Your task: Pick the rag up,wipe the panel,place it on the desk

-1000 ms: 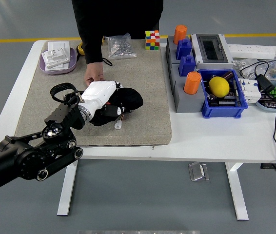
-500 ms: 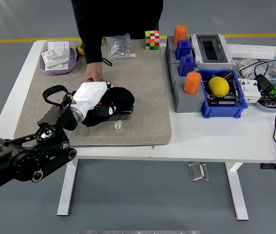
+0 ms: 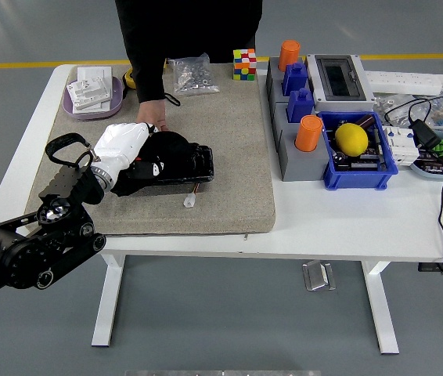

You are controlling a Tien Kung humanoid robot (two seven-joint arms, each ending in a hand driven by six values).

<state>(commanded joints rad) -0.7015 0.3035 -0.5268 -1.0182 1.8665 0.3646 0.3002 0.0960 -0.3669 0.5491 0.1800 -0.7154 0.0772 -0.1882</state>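
— Black cloth, is that the rag (image 3: 176, 162) in your hand?

— Yes. My left hand (image 3: 127, 149), in its white shell, grips the rag's left end above the grey mat (image 3: 229, 141) that covers the left part of the white counter (image 3: 339, 219).

— Which way does the panel under the rag run?

— Its long axis lies nearly left to right across the mat, the far end pointing right toward the grey block (image 3: 290, 149) and the blue bin (image 3: 354, 160). A small white plug on its wires sticks out below its right end.

— What has changed in the last second?

— A second ago the rag was a lump nearer the mat's middle. Now it is still bunched, but the panel's right end is bare, and my hand has moved left and a little toward the far side, the rag with it.

— And the person (image 3: 182, 31)?

— Standing at the far edge, one hand (image 3: 153, 114) down on the mat just beyond my hand, about where it was before. Whether it touches the rag I cannot tell.

— Your right hand?

— Out of view.
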